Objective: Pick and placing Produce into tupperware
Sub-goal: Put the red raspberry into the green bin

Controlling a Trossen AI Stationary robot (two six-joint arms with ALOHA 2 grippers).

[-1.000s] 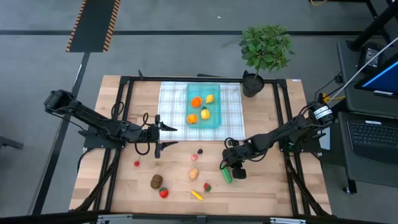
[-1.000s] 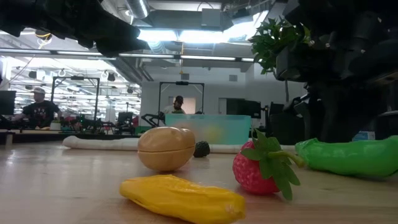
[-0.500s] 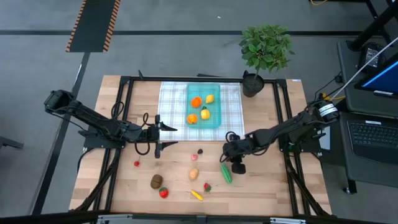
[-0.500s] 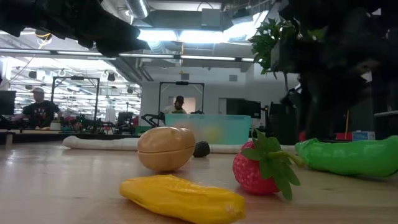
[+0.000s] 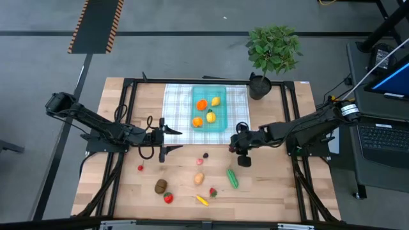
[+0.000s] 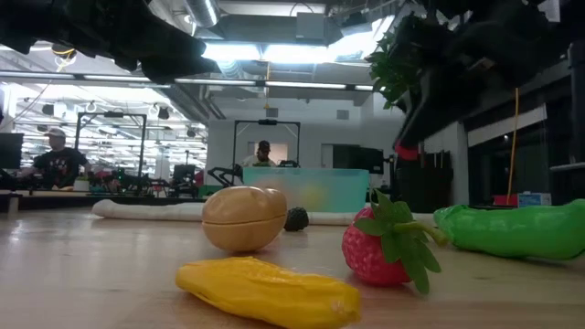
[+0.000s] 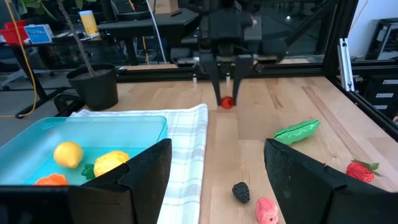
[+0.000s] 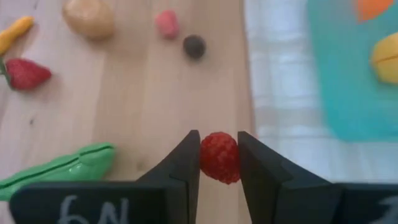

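My right gripper (image 5: 236,146) hangs above the wood table, just off the checked cloth's near right corner, shut on a small red berry (image 8: 219,163). The same berry (image 7: 227,102) shows in the left wrist view, and the berry (image 6: 407,151) is high in the low view. The teal tupperware (image 5: 221,121) rests on the cloth and holds oranges and lemons. A green pod (image 5: 232,177), a potato (image 5: 199,178), a kiwi (image 5: 160,186) and strawberries (image 5: 168,198) lie on the near table. My left gripper (image 5: 167,140) waits open at the cloth's left. My right gripper pinches the red berry by its two opposite sides (image 8: 204,155) between its two fingers. The fingers slant down, coming from the table's right side. The berry is lifted clear of the table.
A potted plant (image 5: 271,54) stands at the far right corner. A white-and-grey checked cloth (image 5: 177,108) lies under the tupperware. A dark berry (image 5: 206,154), a pink piece (image 5: 199,162), a red cherry (image 5: 140,168) and a yellow piece (image 5: 202,200) lie on the wood.
My right gripper has risen and drawn back from beside the green pod toward the table's far edge and the cloth's corner, tipping less steeply downward. The red berry has gone up with it, clear of the table. The green pod has stayed where it was.
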